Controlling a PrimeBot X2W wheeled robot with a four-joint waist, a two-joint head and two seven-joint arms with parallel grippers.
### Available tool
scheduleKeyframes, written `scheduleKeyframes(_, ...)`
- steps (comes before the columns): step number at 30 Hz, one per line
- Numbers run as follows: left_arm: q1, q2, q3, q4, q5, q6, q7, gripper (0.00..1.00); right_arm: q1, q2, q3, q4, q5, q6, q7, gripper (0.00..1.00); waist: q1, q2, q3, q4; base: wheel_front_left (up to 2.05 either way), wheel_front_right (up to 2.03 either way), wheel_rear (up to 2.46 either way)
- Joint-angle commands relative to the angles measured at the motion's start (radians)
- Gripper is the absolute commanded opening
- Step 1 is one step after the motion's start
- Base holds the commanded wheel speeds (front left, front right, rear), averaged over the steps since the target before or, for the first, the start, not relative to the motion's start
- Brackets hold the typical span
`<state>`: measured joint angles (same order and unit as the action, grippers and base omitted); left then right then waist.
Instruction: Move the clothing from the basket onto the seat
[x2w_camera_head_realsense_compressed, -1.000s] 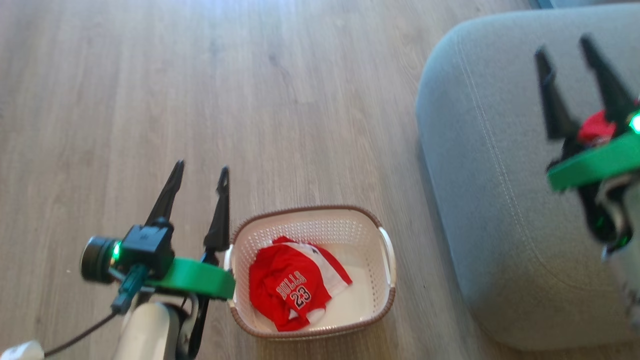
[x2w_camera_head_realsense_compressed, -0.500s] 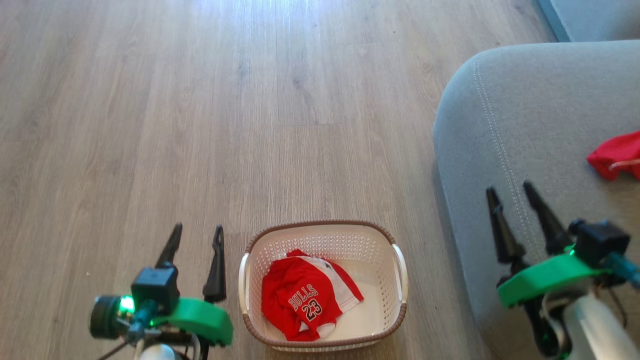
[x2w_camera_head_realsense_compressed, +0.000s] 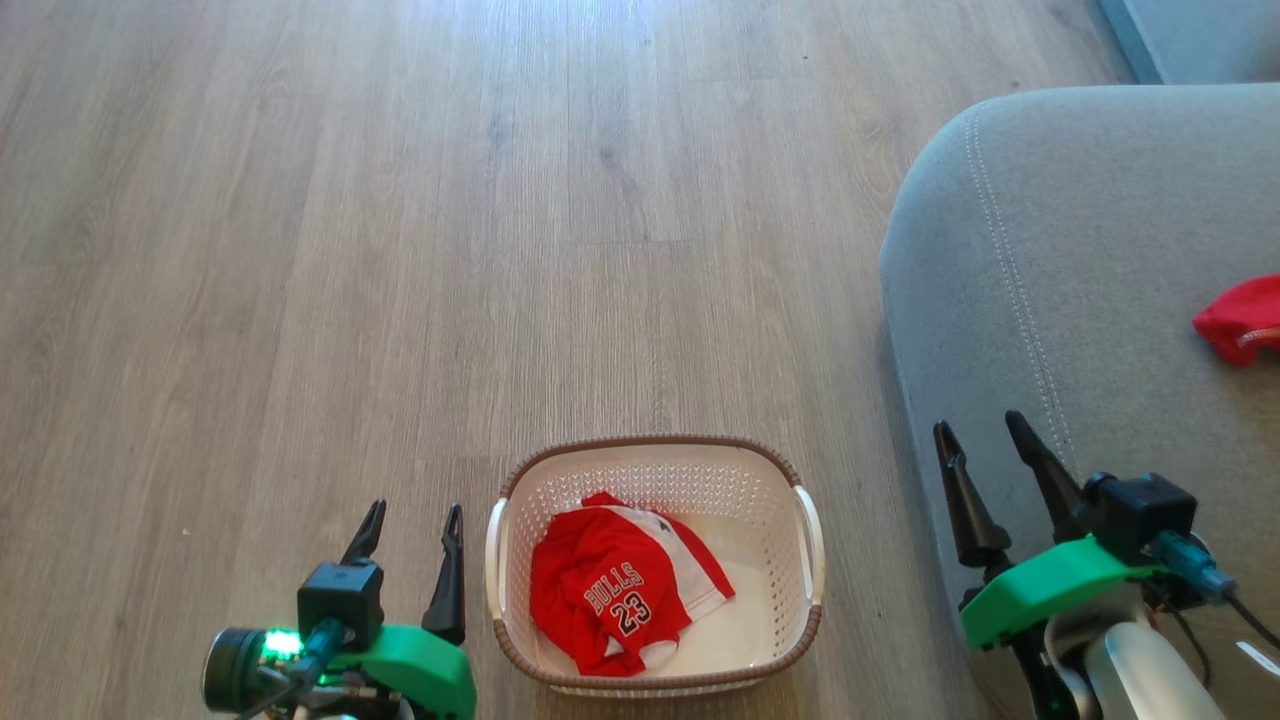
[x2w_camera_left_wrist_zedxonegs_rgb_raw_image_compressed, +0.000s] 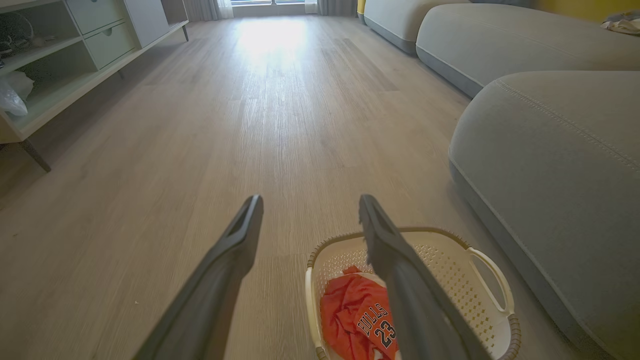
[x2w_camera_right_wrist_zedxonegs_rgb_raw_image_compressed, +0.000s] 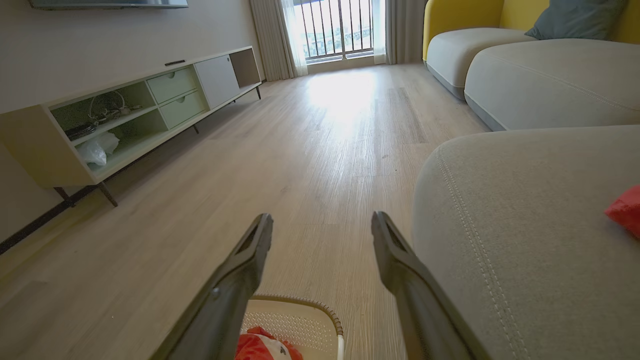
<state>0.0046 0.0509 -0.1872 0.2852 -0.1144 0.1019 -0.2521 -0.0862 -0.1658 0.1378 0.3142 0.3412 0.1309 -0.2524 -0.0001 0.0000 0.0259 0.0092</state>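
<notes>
Jaws on both arms stand wide open and grip nothing. From the head camera, the left jaws sit at the lower left, their two dark fingers (x2w_camera_head_realsense_compressed: 447, 585) pointing up over the wooden floor (x2w_camera_head_realsense_compressed: 400, 250), just beside the left end of the basket (x2w_camera_head_realsense_compressed: 660, 472). The right jaws sit at the lower right, their fingers (x2w_camera_head_realsense_compressed: 963, 500) spread over the left edge of the seat (x2w_camera_head_realsense_compressed: 1060, 250).

The basket is cream with a brown woven-look rim and white handles. It stands on the floor between the two arms, near the seat's rounded corner but apart from it. Inside lies a crumpled red-and-white jersey (x2w_camera_head_realsense_compressed: 610, 595) printed in dark letters with "BULLS 23". It is bunched towards the left half of the basket, and bare cream bottom shows to its right.

A second red garment (x2w_camera_head_realsense_compressed: 1240, 320) lies on top of the grey seat at the right edge of the head view, partly cut off by the frame and well apart from the right jaws.

From the left wrist, the open fingers frame the floor, with the basket and jersey below the right-hand finger. From the right wrist, the basket rim peeks between the fingers at the bottom. The red garment shows on the seat at far right. A low pale cabinet (x2w_camera_right_wrist_zedxonegs_rgb_raw_image_compressed: 165, 95) lines the wall at left, and more grey sofa cushions (x2w_camera_right_wrist_zedxonegs_rgb_raw_image_compressed: 550, 75) lie beyond.
</notes>
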Motion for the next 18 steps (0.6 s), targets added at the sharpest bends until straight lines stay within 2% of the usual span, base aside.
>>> scheduleKeyframes(1,-0.036,-0.001,0.03,-0.024,-0.005,0.009,-0.01,1.0,-0.004,-0.005,0.021,-0.019,-0.012,0.0,-0.009,1.0,0.0001,0.0,0.001,0.002,0.0,0.0,0.0)
scheduleKeyframes(18,-0.046,-0.001,0.066,-0.104,-0.047,0.048,-0.01,1.0,-0.008,-0.001,0.014,-0.014,-0.012,0.0,-0.009,1.0,0.0001,0.0,0.002,0.0,0.0,0.0,0.0)
